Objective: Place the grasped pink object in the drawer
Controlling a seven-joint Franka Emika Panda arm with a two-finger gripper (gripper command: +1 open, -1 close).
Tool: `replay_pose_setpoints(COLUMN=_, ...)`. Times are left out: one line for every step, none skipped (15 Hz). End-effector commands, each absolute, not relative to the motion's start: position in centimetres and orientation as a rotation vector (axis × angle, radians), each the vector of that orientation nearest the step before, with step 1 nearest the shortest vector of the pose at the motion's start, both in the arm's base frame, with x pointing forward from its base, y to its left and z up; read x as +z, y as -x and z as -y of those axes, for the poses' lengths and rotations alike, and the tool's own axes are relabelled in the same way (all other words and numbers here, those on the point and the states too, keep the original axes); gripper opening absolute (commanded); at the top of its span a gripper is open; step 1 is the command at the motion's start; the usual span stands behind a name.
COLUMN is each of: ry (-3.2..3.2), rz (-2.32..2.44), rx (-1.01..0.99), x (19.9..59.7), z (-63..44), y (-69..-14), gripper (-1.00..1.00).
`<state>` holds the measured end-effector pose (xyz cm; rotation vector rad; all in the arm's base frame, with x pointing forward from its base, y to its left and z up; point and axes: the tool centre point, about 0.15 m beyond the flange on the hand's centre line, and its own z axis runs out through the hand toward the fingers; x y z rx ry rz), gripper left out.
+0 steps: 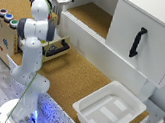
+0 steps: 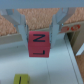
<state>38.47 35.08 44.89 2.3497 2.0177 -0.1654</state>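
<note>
Gripper, as we log it: fingers clamped on the pink object, a lettered block, held aloft near the white cabinet; drawer pulled open well below, so carrying across, lowering and release remain.
</note>
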Motion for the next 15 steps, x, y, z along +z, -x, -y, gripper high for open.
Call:
replay_pose_setpoints(ry=-2.470, rz=-1.999, rx=0.064, x=39.4, z=-30.3, y=-36.0, gripper=-1.00)
replay_pose_setpoints(ry=-2.474, rz=-2.010, rx=0.076, x=38.7, z=-30.2, y=-36.1, gripper=-1.00)
replay_pose_setpoints(ry=-2.477, rz=-2.017, rx=0.082, x=37.8, z=-30.2, y=-36.3, gripper=-1.00)
replay_pose_setpoints(ry=-2.478, rz=-2.020, rx=0.108, x=37.2, z=-30.2, y=-36.6, gripper=-1.00)
replay_pose_setpoints(ry=-2.473, rz=-2.017, rx=0.126, x=36.6, z=-30.2, y=-37.0, gripper=-1.00)
replay_pose_setpoints(ry=-2.474, rz=-2.016, rx=0.134, x=36.1, z=-30.1, y=-37.4, gripper=-1.00)
replay_pose_setpoints(ry=-2.470, rz=-2.013, rx=0.135, x=35.6, z=-30.1, y=-38.0, gripper=-1.00)
replay_pose_setpoints(ry=-2.466, rz=-2.017, rx=0.139, x=35.3, z=-30.2, y=-38.6, gripper=-1.00)
replay_pose_setpoints(ry=-2.461, rz=-2.028, rx=0.132, x=34.9, z=-30.2, y=-39.1, gripper=-1.00)
replay_pose_setpoints(ry=-2.446, rz=-2.043, rx=0.145, x=34.6, z=-30.1, y=-39.6, gripper=-1.00)
replay_pose_setpoints(ry=-2.408, rz=-2.026, rx=0.152, x=34.1, z=-29.9, y=-39.9, gripper=-1.00)
replay_pose_setpoints(ry=-2.347, rz=-2.014, rx=0.162, x=33.5, z=-29.6, y=-40.2, gripper=-1.00)
replay_pose_setpoints(ry=-2.372, rz=-2.021, rx=0.190, x=32.9, z=-29.2, y=-40.5, gripper=-1.00)
replay_pose_setpoints(ry=-2.367, rz=-2.046, rx=0.199, x=32.4, z=-29.0, y=-40.6, gripper=-1.00)
replay_pose_setpoints(ry=-2.364, rz=-2.052, rx=0.192, x=32.0, z=-29.0, y=-40.6, gripper=-1.00)
